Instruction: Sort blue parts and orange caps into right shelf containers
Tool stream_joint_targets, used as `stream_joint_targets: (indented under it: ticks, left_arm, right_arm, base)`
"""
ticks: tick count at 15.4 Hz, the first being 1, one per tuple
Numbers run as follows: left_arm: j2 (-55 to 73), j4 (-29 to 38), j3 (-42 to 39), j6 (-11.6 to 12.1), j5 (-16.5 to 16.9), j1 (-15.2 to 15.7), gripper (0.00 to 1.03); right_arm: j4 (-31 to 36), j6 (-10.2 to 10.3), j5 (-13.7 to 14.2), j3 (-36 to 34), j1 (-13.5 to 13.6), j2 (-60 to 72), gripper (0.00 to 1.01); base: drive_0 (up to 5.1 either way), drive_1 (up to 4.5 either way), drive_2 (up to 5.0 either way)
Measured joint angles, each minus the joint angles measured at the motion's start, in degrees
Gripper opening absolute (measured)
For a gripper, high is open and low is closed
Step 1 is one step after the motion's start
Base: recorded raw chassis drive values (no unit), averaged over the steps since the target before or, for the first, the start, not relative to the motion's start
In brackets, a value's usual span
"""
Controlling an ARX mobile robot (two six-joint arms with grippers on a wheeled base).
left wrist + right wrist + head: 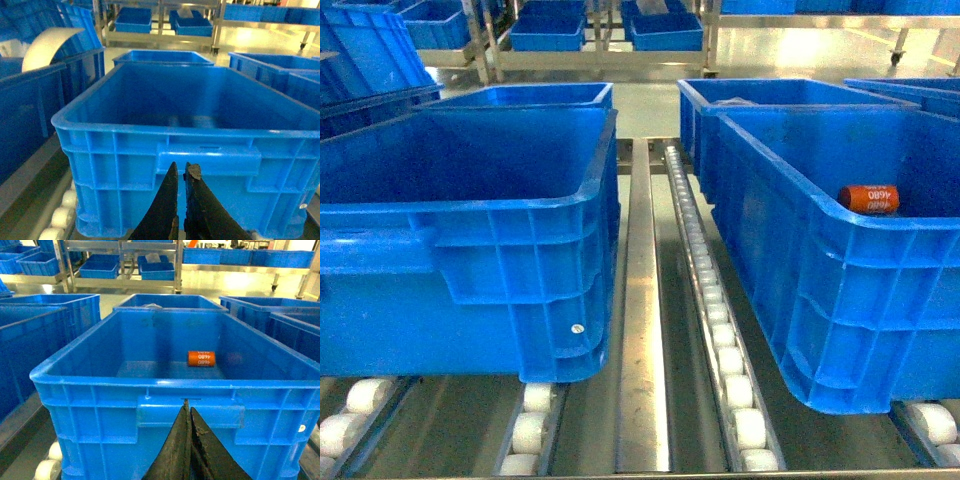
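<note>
The right gripper (188, 412), 2 dark tapered fingers pressed together and holding nothing, points at the near wall of a large blue plastic crate (90, 371). Inside that crate, 1 orange cap (201, 358) lies on its side on the floor toward the far wall, a small cylinder with white printed digits that appear upside down and read roughly "4680". In the head view the same cap (868, 198) lies in the right-hand crate (790, 250), which has smooth walls, a thick rim and a ribbed grid below the rim.

The left gripper (181, 175) also has its black fingers nearly closed, only a thin slit between the tips, pinching nothing, in front of the left-hand crate (100, 120), where a raised rectangular handle block (210, 157) sits under the rim.

Both crates rest on a metal conveyor rack (645, 330) with rows of white plastic rollers (715, 320). More blue crates (545, 35) stand on steel shelving (490, 40) in the background. A curved white object (47, 47) sticks up from a crate at far left in the left wrist view.
</note>
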Motion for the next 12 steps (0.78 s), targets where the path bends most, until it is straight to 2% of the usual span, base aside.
stream_joint_targets:
  ticks: [7, 12]
  left_arm:
    - [-20.3, -18.2, -0.2, 0.0, 0.0, 0.0, 0.02]
    - [-29.7, -27.3, -0.2, 0.0, 0.0, 0.0, 0.02]
  right_arm:
    - [-18.3, 0.0, 0.0, -0.2, 0.0, -20.5, 0.01]
    - [-27.5, 0.0, 0.0, -0.2, 0.0, -30.0, 0.01]
  base:
    - [0.0, 0.0, 0.0]
    - [0.0, 0.0, 0.0]
